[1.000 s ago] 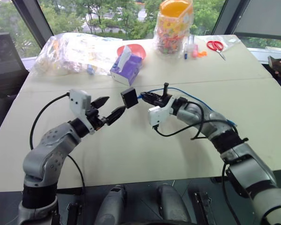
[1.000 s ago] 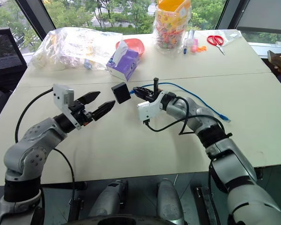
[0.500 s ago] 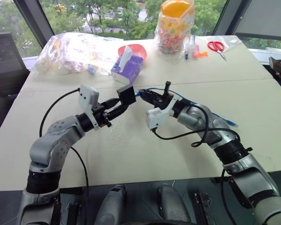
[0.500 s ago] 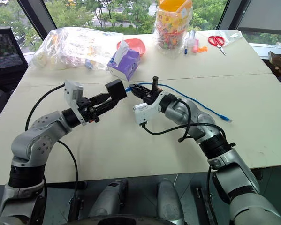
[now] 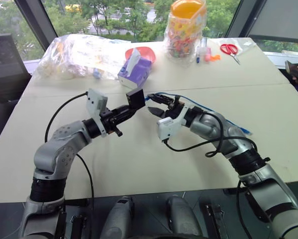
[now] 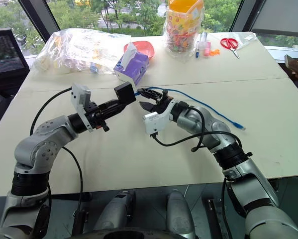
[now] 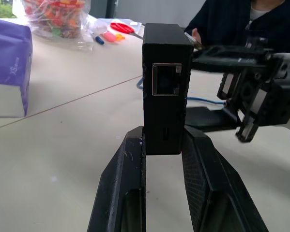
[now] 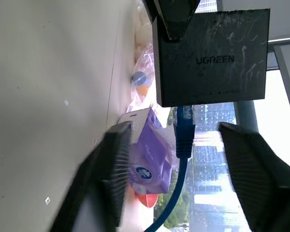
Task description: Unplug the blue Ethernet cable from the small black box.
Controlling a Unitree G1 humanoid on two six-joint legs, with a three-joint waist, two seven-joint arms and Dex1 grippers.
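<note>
Since a second ago, the left gripper [image 5: 130, 110] has closed on the small black box [image 5: 136, 98], held above the table [image 5: 139, 164] at frame centre; the right gripper [image 6: 148, 98] has released and now stands wide open around the blue Ethernet cable [image 8: 184, 133], still plugged in. Open tabletop lies in the lower frame; the purple tissue box [image 5: 134, 73] sits just above.

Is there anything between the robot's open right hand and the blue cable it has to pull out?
Nothing visible. The right hand is open around the blue Ethernet cable, still plugged into the small black box that the left hand grips.
</note>
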